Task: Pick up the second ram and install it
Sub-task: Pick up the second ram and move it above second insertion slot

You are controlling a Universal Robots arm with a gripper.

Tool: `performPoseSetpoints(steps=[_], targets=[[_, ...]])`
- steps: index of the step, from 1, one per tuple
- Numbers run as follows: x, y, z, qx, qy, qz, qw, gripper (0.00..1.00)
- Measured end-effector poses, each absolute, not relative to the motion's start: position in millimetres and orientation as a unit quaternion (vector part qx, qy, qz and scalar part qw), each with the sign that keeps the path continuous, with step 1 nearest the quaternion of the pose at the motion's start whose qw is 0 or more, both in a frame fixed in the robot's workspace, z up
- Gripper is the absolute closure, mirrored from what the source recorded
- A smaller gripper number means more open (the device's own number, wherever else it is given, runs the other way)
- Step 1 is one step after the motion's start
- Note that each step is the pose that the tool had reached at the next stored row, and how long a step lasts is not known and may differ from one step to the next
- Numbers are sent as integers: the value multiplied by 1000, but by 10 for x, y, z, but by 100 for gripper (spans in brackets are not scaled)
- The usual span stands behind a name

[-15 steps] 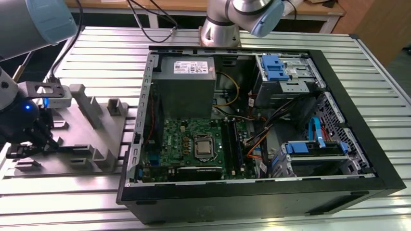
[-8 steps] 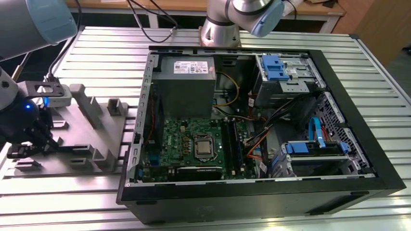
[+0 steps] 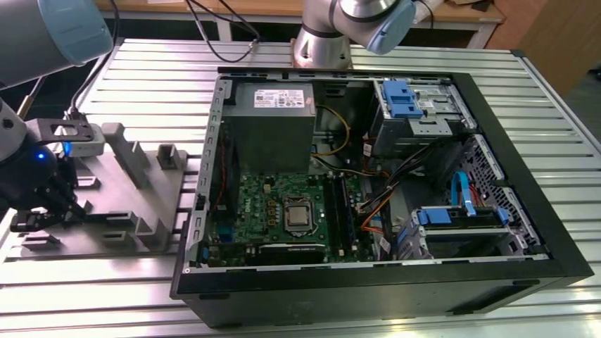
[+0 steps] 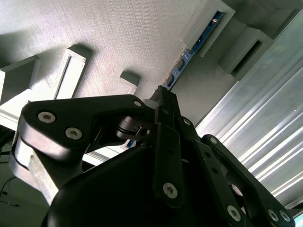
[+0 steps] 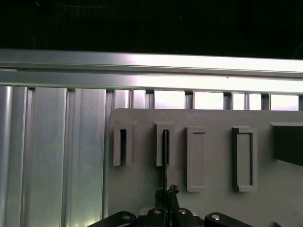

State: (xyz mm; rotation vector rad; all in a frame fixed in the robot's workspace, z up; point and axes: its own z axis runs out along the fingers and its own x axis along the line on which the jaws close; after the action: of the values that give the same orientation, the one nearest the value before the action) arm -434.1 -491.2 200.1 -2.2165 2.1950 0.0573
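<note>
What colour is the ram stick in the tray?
The ram stick is blue; second wrist view shows it best.

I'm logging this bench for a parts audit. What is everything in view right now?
second ram: one, dark with a blue edge, standing in the tray's slotted posts
tray: one, grey, on the table at the exterior view's left
computer case: one, black, open, on the table beside the tray
motherboard: one, green, inside the case
power supply: one, grey, inside the case
drive brackets: two, blue, inside the case
table: one, silver, slatted
arm: one, grey with blue caps, base behind the case
gripper: one, black, closed on the second ram at the tray
</note>
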Motion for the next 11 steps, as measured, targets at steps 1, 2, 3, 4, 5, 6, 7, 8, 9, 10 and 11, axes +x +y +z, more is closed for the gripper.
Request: performPoseSetpoints(steps=[1, 2, 3, 4, 5, 6, 7, 8, 9, 10, 11], targets=[[-4341, -4912, 2002, -710, 704, 18, 11, 89], [-4341, -4911, 2007, -710, 703, 18, 11, 89], [-4341, -4912, 2017, -710, 703, 18, 11, 89], [-4341, -4912, 2032, -710, 703, 18, 11, 89], [-4341, -4912, 2047, -710, 703, 18, 11, 89], [-4341, -4912, 2064, -710, 703, 18, 11, 89], [-4341, -4912, 2076, -710, 703, 18, 11, 89], [-4341, -4912, 2089, -710, 703, 18, 11, 89], [-4341, -4912, 2103, -710, 703, 18, 11, 89], [-4341, -4912, 2121, -710, 703, 18, 11, 89], [-4341, -4912, 2137, -710, 703, 18, 11, 89]])
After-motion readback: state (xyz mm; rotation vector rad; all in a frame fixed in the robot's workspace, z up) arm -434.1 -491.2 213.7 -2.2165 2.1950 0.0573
